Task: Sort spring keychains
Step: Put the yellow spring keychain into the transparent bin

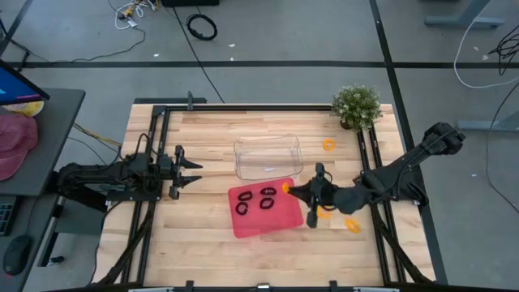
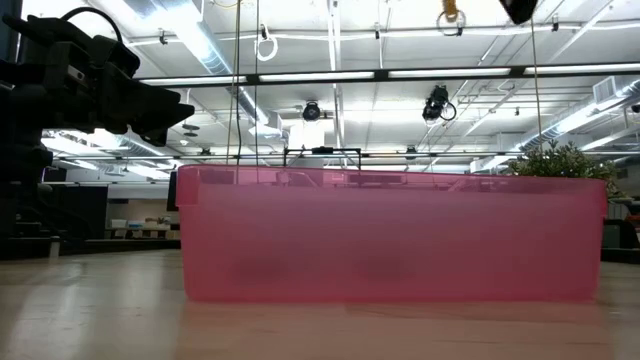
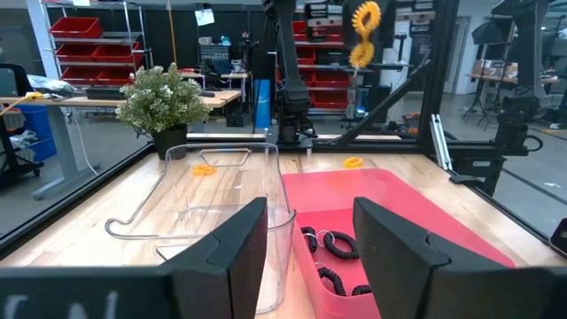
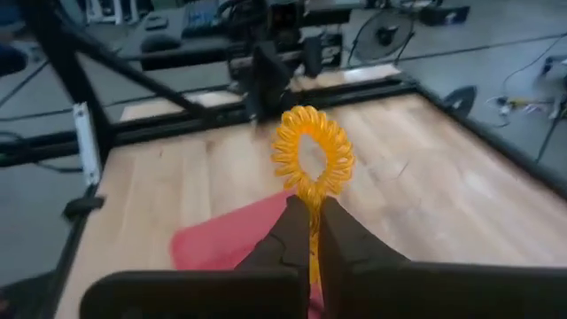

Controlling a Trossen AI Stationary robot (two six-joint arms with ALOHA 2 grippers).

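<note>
My right gripper hovers above the right edge of the red tray, shut on an orange spring keychain; the low view shows that keychain high above the tray wall. Black keychains lie on the tray's floor. Three more orange keychains rest on the table: one near the plant, two to the right of the tray. My left gripper waits open at the table's left, level with the clear container. My right gripper pinches the orange keychain at the lower part of its coil between its two fingertips. The rest of the loop stands out beyond the fingertips, lifted clear of tray and table.
A clear plastic container stands just beyond the red tray, toward the far edge. A potted plant sits at the far right corner. Dark frame rails run along both table sides. Bare wood lies near the left and near edges.
</note>
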